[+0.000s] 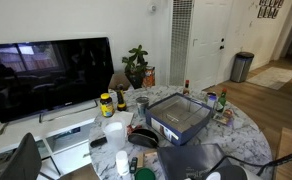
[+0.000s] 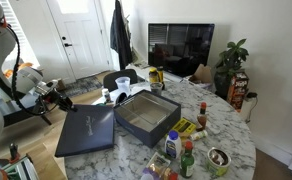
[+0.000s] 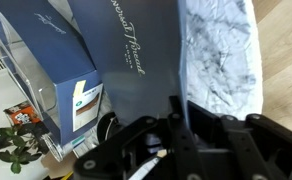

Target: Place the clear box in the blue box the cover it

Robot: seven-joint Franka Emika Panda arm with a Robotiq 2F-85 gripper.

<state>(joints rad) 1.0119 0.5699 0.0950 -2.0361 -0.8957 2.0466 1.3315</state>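
Note:
The blue box (image 2: 146, 117) stands open in the middle of the marble table (image 2: 226, 125), its pale inside showing; it also appears in an exterior view (image 1: 176, 115). I can make out the clear box. The cover (image 2: 86, 131), flat and navy, lies to the left of the blue box. In the wrist view the cover (image 3: 126, 50) shows script lettering, and the blue box (image 3: 46, 70) stands beside it with its white label (image 3: 86, 100). My gripper (image 3: 181, 115) is shut on the cover's thin side wall. In an exterior view the gripper (image 2: 64, 97) sits at the cover's far edge.
Sauce bottles (image 2: 186, 160) and a small bowl (image 2: 218, 158) crowd the table's near right edge. A yellow jar (image 1: 106, 103) and a white cup (image 1: 114, 135) stand near the blue box. A television (image 1: 46, 75) and a plant (image 1: 136, 65) are behind.

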